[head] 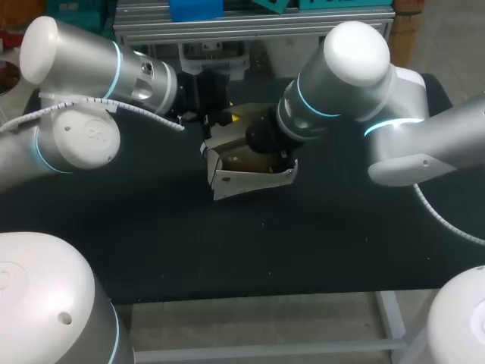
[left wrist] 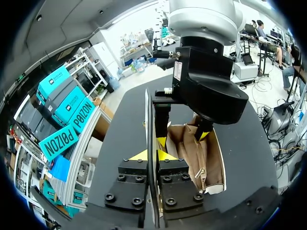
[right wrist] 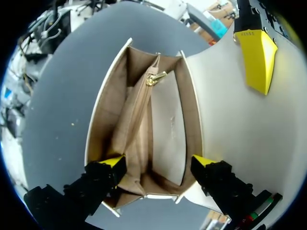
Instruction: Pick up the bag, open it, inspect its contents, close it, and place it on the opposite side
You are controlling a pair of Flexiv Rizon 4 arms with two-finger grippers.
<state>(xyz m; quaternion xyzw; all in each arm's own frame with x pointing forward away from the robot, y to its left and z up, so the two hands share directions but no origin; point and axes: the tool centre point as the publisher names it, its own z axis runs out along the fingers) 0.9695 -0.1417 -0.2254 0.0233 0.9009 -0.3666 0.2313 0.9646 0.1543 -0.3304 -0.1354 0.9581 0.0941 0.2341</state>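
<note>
Closest up: left claw [left wrist: 153, 154], clenched on the thin cream flap [left wrist: 149, 120] of the cream boxy bag [head: 250, 182]. Flap stands edge-on between my two yellow tips, one pad on each face. Left arm [head: 91, 64] comes in from the left of the head view and ends just behind the bag's left corner. Flap is held up and away from the bag mouth. In the right wrist view it spreads wide beside the right claw, with one yellow fingertip [right wrist: 258, 57] of the left claw lying on it.

Bag is at the middle of the black table [head: 151, 235], mouth open toward the head camera, tan lining showing. Can't tell if its base rests on the table or hangs just above it. Inside are two open compartments, split by a tan zipped middle pocket [right wrist: 136, 124] with a small gold zip pull [right wrist: 156, 78] at the end far from the right claw.

Right claw [right wrist: 158, 163] is released, fingers spread wide at the near end of the bag mouth, one yellow tip by each side wall, middle pocket between them. Can't tell whether the tips sit inside the walls or press on them. Right arm [head: 356, 68] comes in from the right and reaches to the middle, wrist over the bag's right side.
</note>
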